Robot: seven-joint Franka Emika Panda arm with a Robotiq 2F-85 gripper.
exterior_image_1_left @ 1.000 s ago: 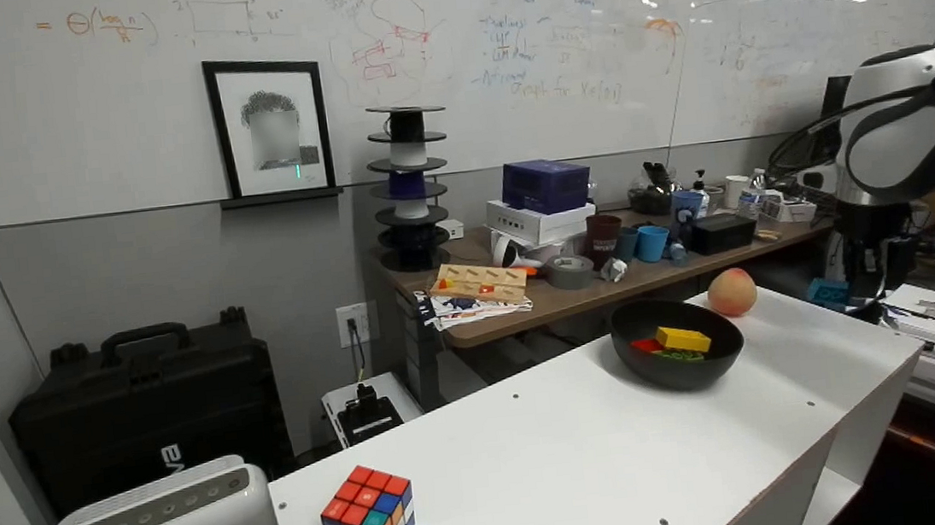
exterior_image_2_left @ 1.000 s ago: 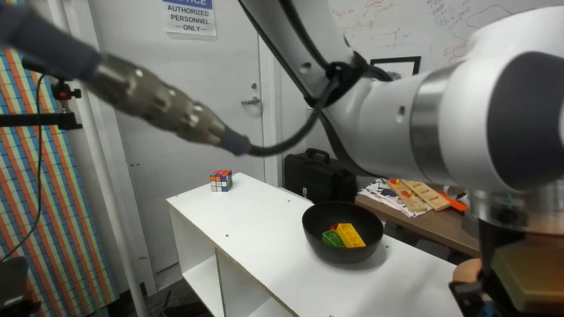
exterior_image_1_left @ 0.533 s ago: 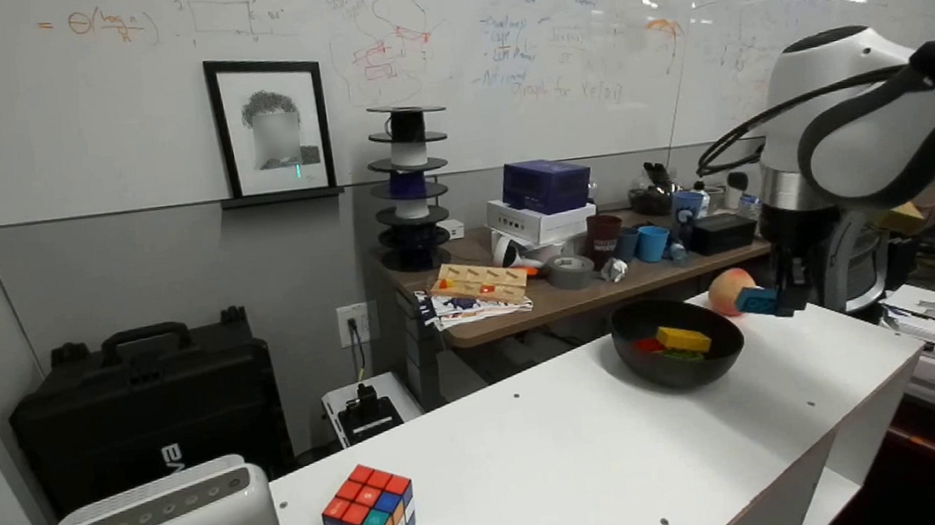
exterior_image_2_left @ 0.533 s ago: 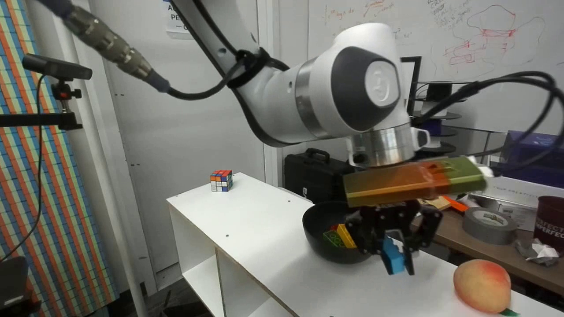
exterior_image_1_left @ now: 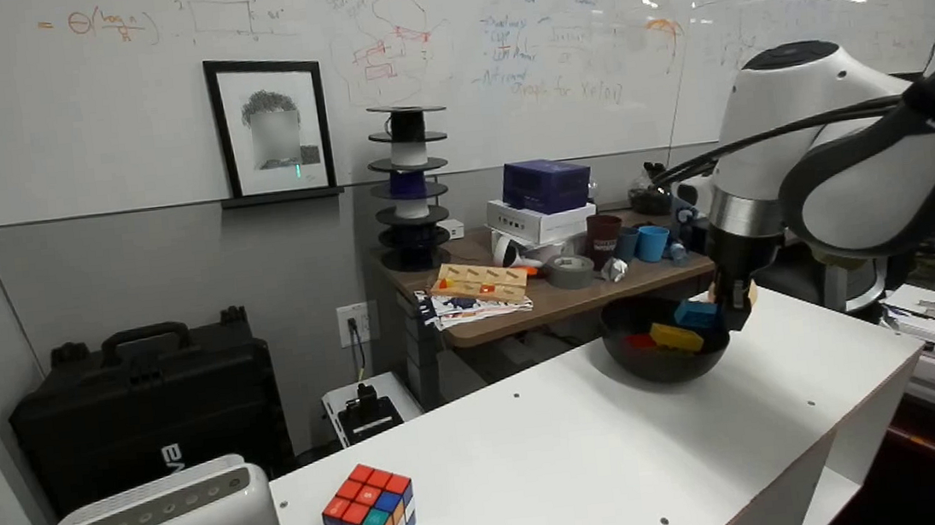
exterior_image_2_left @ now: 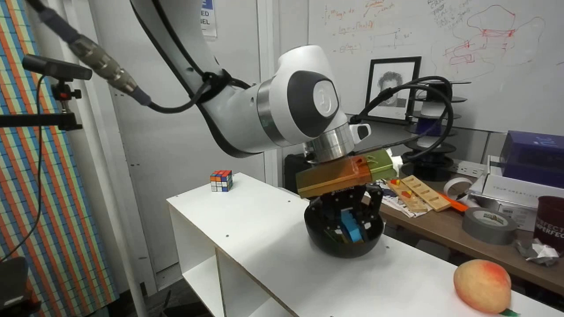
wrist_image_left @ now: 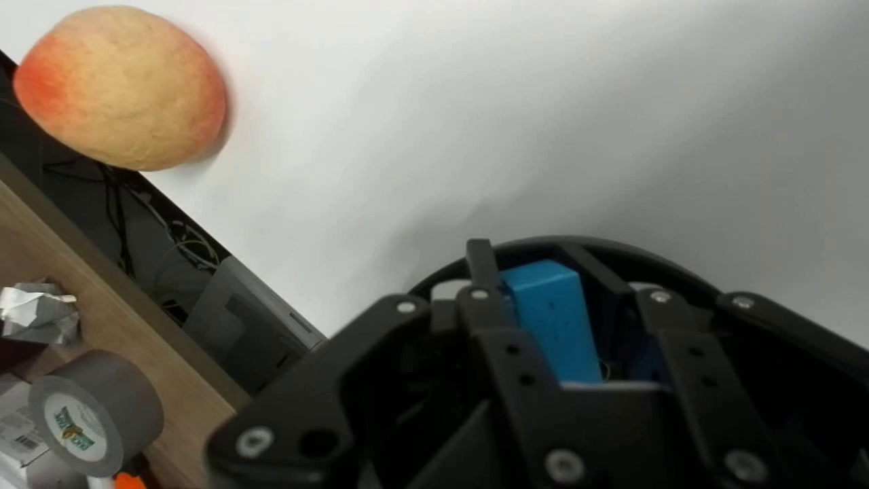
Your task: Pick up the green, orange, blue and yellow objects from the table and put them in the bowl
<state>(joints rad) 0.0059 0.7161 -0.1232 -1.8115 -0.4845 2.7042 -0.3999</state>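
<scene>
The black bowl [exterior_image_1_left: 668,372] stands on the white table and also shows in an exterior view [exterior_image_2_left: 341,251]. My gripper [wrist_image_left: 538,261] reaches down into it. Its fingers are apart around the blue block [wrist_image_left: 553,319]. The block leans by one finger, and a dark gap separates it from the other finger. The blue block also shows at the bowl's rim in both exterior views [exterior_image_1_left: 695,313] [exterior_image_2_left: 351,225]. A tilted yellow block [exterior_image_1_left: 676,337] and a red block [exterior_image_1_left: 641,340] lie in the bowl. The green block is mostly hidden behind the gripper.
A peach [exterior_image_2_left: 481,286] lies on the white table beside the bowl. A Rubik's cube [exterior_image_1_left: 370,521] sits at the table's far end. A brown desk [exterior_image_2_left: 414,220] with tape [exterior_image_2_left: 490,224], boxes and cups runs along the table's back edge.
The arm has swung in from beside the peach to the bowl, carrying the blue block. The fingers have kept the same gap. The bowl has shifted slightly, and the yellow block is tilted more.
</scene>
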